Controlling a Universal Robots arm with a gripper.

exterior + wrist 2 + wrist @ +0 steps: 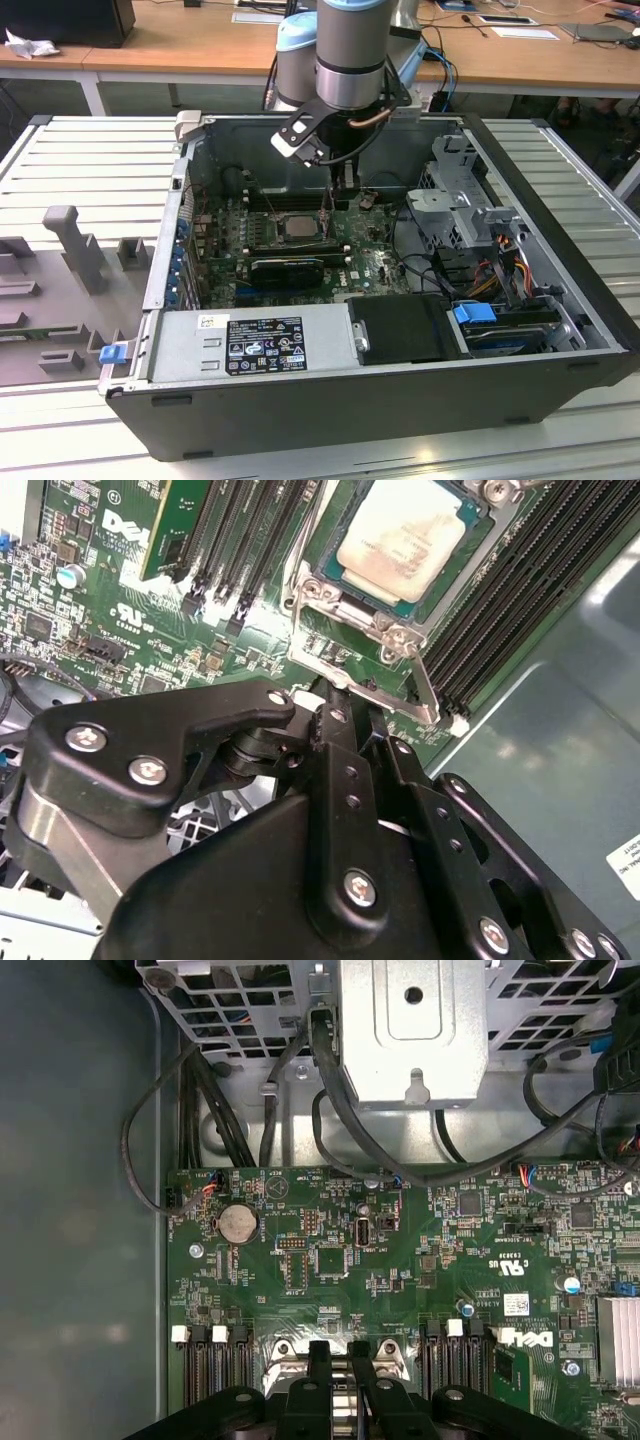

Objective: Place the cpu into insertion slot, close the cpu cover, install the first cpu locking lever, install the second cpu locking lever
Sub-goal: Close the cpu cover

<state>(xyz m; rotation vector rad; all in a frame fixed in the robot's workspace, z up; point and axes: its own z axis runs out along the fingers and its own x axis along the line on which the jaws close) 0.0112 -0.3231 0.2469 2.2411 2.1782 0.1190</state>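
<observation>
The cpu (400,535) is a flat square chip with a pale, silvery-beige top that looks faintly smudged. It sits in the insertion slot (297,240) near the centre of the exterior view, inside the open computer case (330,410). The silvery cpu cover (318,592) stands open beside it. The gripper (340,1360) hangs just beside the socket, its fingers drawn close with only a slit between; whether they pinch the thin metal lever (425,685) I cannot tell. White print marks the green motherboard (400,1260), and a black-and-white label (265,345) sits on the grey box at lower centre
</observation>
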